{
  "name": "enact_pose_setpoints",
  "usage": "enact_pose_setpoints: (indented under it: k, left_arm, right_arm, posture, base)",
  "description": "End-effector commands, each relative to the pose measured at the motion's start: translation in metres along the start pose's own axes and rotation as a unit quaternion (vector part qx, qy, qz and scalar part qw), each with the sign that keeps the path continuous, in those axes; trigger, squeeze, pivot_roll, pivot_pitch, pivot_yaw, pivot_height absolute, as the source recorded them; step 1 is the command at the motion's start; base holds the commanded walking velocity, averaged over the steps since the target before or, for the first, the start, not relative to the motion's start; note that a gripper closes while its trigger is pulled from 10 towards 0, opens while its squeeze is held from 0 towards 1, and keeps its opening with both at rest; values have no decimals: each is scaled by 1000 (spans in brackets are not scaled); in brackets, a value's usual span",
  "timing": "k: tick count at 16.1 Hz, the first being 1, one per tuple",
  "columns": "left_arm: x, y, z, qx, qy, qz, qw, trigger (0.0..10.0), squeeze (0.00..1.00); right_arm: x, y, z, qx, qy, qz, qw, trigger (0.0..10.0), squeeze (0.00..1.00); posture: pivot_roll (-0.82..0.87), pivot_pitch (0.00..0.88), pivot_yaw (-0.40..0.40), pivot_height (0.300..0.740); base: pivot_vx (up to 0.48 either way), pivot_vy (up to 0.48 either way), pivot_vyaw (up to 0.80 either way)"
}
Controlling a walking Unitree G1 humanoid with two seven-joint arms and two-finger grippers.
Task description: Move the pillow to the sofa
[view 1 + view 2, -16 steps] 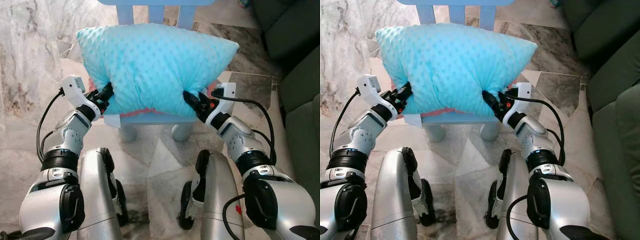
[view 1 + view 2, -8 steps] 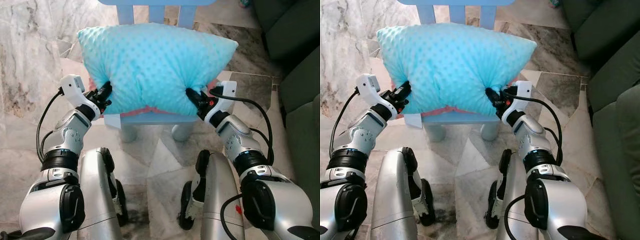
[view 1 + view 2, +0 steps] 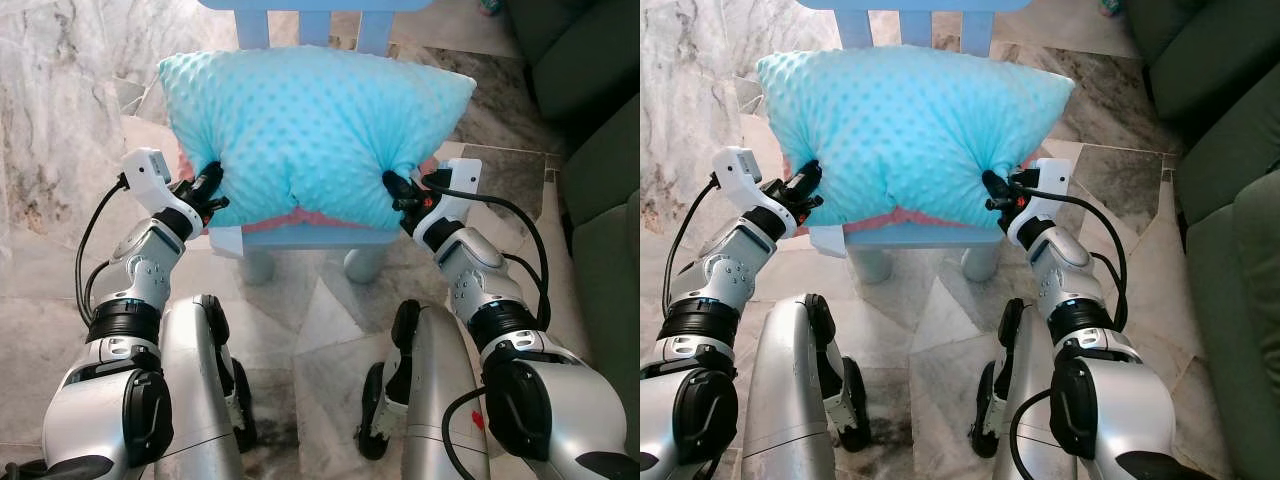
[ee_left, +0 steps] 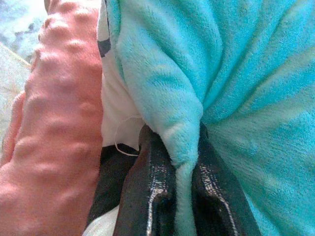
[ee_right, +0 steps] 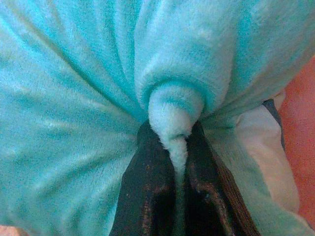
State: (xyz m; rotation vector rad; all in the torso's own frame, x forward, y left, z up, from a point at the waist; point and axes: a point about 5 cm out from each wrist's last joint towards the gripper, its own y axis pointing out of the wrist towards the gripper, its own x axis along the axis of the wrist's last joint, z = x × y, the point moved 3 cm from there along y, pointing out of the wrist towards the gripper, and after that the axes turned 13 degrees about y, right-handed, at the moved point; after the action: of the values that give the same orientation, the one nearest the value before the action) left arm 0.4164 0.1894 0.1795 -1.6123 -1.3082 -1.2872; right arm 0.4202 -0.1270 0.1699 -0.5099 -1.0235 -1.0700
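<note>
Nearest the camera I see my robot's two silver arms, both bent at the elbow and reaching forward and inward, one on each side of a turquoise pillow (image 3: 310,130) stacked on a pink one. The left gripper (image 3: 208,184) meets the pillow's lower left edge; in the left wrist view its two black fingers (image 4: 155,196) are pressed together with a fold of turquoise plush pinched between them. The right gripper (image 3: 400,190) meets the lower right edge; in the right wrist view its two fingers (image 5: 147,196) likewise clamp a bunched ridge of the fabric. The pillow is turquoise with a dotted texture on top, with a white printed underside showing near the left gripper. It lies on the pink pillow on the seat of one pale blue chair (image 3: 300,238), whose two front legs and backrest slats are visible. Beyond, on the right, stands one dark green sofa (image 3: 590,120), well apart from the pillow, on a marble floor (image 3: 60,120).
</note>
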Motion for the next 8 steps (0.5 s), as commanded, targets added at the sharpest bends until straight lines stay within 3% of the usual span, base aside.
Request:
enact_pose_setpoints:
  k: [1, 5, 8]
  left_arm:
    - [-11, -3, 1, 8, 4, 17, 1000, 0, 0]
    - [15, -4, 7, 45, 42, -47, 997, 0, 0]
    - [28, -5, 2, 44, 59, -85, 994, 0, 0]
  right_arm:
    - [-12, -3, -1, -2, -3, 18, 1000, 0, 0]
    - [14, 5, 13, 27, -21, -28, 999, 0, 0]
    - [34, 8, 24, 50, -49, -60, 996, 0, 0]
  posture:
    - [16, 483, -38, 496]
    - [31, 449, -34, 496]
    - [19, 400, -35, 496]
  base:
    - [0, 0, 0]
    - [0, 0, 0]
    - [0, 0, 0]
